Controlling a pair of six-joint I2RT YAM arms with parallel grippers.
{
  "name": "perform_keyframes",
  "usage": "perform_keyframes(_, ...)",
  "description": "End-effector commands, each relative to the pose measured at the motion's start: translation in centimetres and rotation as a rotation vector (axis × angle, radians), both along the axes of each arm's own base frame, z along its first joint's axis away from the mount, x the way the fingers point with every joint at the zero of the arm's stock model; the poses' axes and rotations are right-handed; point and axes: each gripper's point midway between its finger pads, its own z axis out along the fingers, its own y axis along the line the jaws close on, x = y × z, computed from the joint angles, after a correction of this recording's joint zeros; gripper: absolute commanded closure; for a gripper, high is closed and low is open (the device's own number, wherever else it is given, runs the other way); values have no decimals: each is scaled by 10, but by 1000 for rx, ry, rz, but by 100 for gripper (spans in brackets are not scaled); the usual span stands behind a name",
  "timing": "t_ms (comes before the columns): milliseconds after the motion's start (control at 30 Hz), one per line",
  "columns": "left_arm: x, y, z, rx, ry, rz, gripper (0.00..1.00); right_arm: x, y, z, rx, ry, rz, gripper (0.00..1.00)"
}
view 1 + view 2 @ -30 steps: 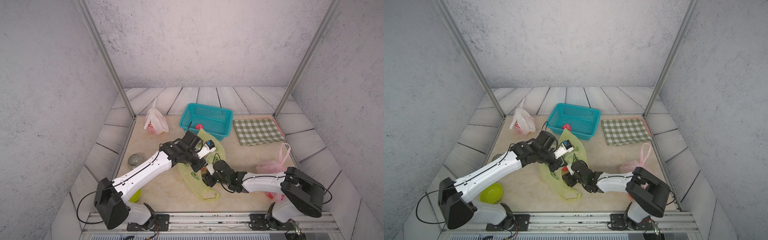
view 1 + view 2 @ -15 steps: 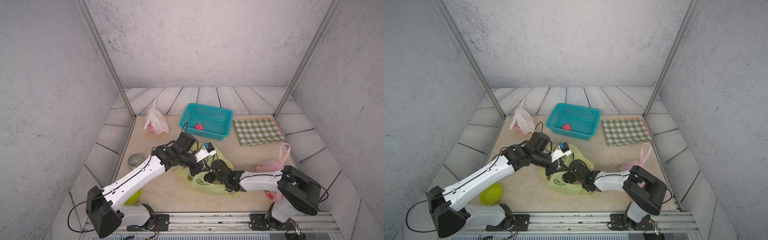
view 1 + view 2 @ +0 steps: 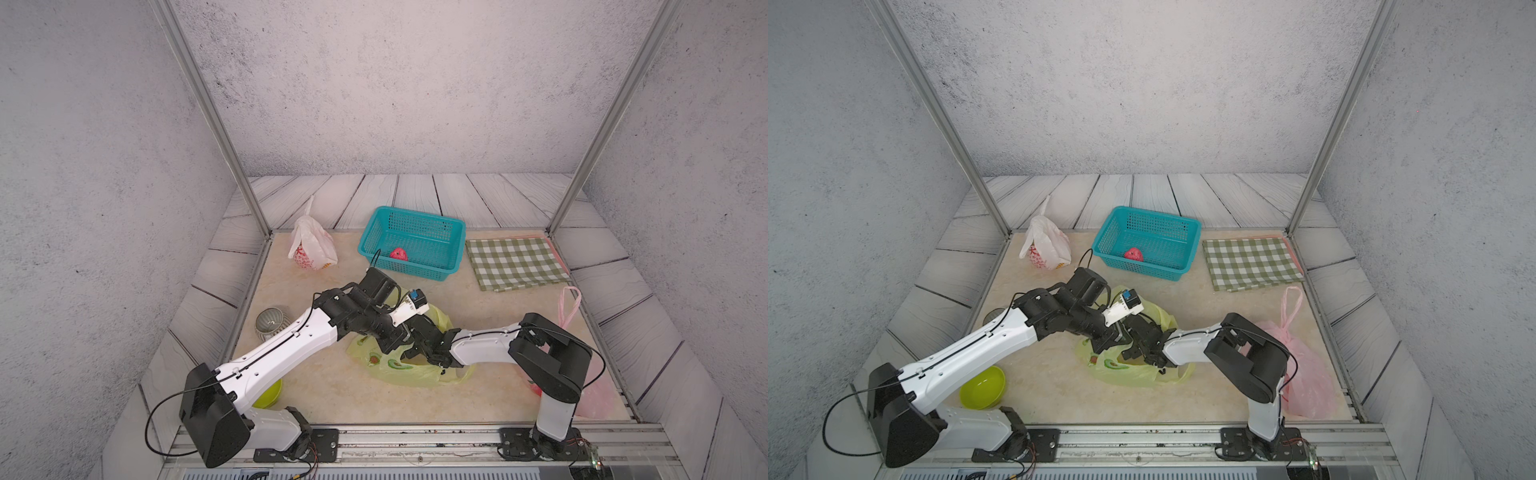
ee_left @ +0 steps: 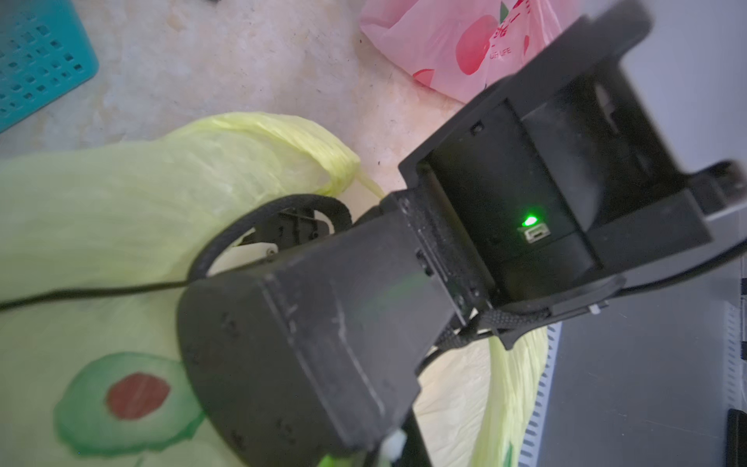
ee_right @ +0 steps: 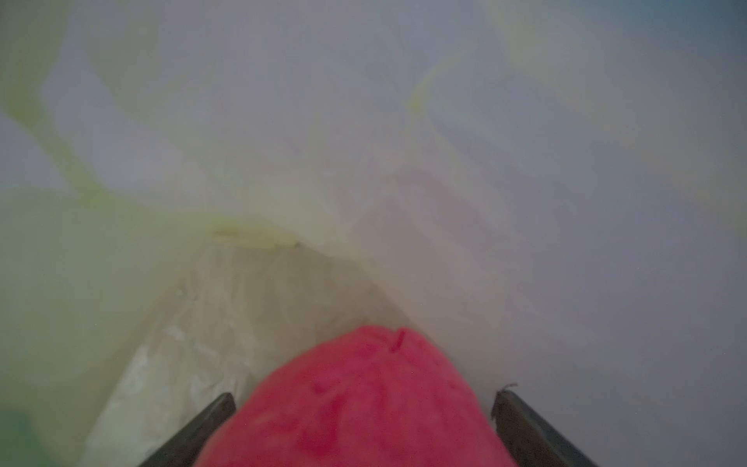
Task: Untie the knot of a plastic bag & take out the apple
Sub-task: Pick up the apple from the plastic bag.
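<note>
Between the spread fingers of the right pincer (image 5: 363, 400), deep inside the yellow-green bag (image 3: 409, 372), sits the red apple (image 5: 355, 384), dead ahead and in the gap (no film seems to lie between them), so this arm is the nearer and need only close. Left pincer (image 3: 392, 341), pressed together on the bag's mouth, crowds the right wrist just beside it, mid-table toward the front edge. Teal basket (image 3: 419, 270) at the back edge and pink bag (image 3: 1308, 374) in the front right corner stand well clear.
</note>
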Motion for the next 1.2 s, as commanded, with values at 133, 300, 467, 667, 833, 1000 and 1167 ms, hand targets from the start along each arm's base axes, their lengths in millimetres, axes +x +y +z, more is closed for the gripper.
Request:
perform_keyframes(133,19,10,-15,101,-44,73,100,-28,-27,-26,-36,94,-22,30)
perform_keyframes(300,28,20,-23,165,-63,117,100,-48,-15,3,91,107,103,42)
perform_keyframes(467,32,25,-28,198,-68,139,100,-84,-6,49,272,141,269,42)
perform_keyframes(667,33,25,-27,201,-69,141,100,-118,-10,91,418,177,377,42)
perform_keyframes(833,34,28,-25,205,-82,150,100,-133,-21,123,476,161,415,42)
perform_keyframes(1000,34,29,-22,199,-90,154,100,-146,-32,155,527,145,452,42)
perform_keyframes(1167,37,32,-13,190,-125,178,100,-157,-36,156,508,230,455,41)
